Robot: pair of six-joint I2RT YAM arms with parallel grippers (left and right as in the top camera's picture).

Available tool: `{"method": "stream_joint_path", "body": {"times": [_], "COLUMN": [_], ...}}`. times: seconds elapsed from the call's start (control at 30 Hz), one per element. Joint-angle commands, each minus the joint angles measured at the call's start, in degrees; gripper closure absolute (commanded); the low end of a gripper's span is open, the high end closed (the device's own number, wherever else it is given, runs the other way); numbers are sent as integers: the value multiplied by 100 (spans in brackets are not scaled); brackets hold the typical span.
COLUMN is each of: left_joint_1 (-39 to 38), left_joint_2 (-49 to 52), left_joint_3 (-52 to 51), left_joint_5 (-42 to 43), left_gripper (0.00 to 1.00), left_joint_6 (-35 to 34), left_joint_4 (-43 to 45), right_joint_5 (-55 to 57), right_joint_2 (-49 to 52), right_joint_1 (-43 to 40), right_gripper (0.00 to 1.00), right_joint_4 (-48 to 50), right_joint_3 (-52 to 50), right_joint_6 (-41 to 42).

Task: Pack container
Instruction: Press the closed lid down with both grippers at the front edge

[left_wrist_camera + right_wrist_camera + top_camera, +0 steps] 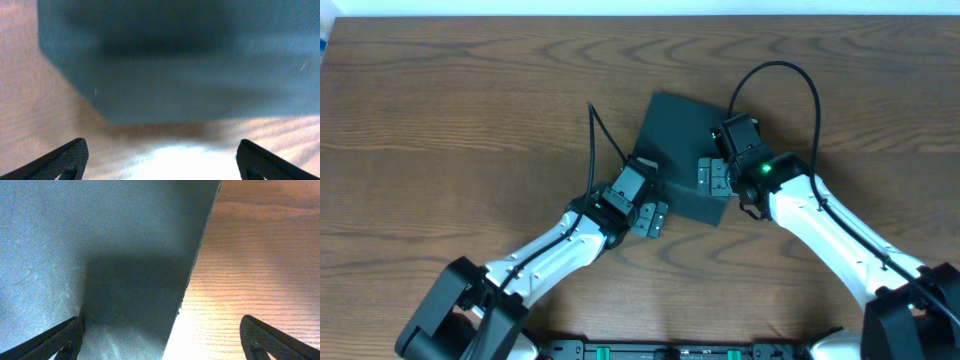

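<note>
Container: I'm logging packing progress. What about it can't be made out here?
- Inside of container: no view shows it; overhead gives only its dark top.
- Lid seam: overhead, too small and dark; right gripper covers one edge.
- Left wrist: wall blurred, top cut off by the frame.
- Right wrist: one face only, rest cut off.

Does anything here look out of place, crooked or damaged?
Only the container looks askew: it sits turned at an angle to the table edge. No spill or damage shows.
</note>
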Motion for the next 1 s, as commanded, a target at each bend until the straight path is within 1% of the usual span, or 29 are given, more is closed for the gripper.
{"method": "stream_joint_path", "body": {"times": [0.0, 0.57, 0.73, 0.97], "left_joint_1": [4, 7, 7, 4], "left_joint_2": [186, 577, 577, 577], "left_joint_3": [-17, -17, -17, -15], "left_joint_5": [-107, -175, -466, -597], "left_gripper": [4, 4, 4, 4], "left_joint_6": [79, 81, 79, 81], "left_joint_4": [214, 1071, 1248, 1390], "right_joint_5": [278, 278, 278, 278], "right_joint_2": [343, 343, 343, 343], "right_joint_1": [-42, -42, -42, -42], "right_gripper": [1, 1, 1, 1], "right_joint_4": [-76, -76, -76, -74], "right_joint_3": [-153, -153, -153, -153], "right_joint_6": [44, 44, 44, 44]}}
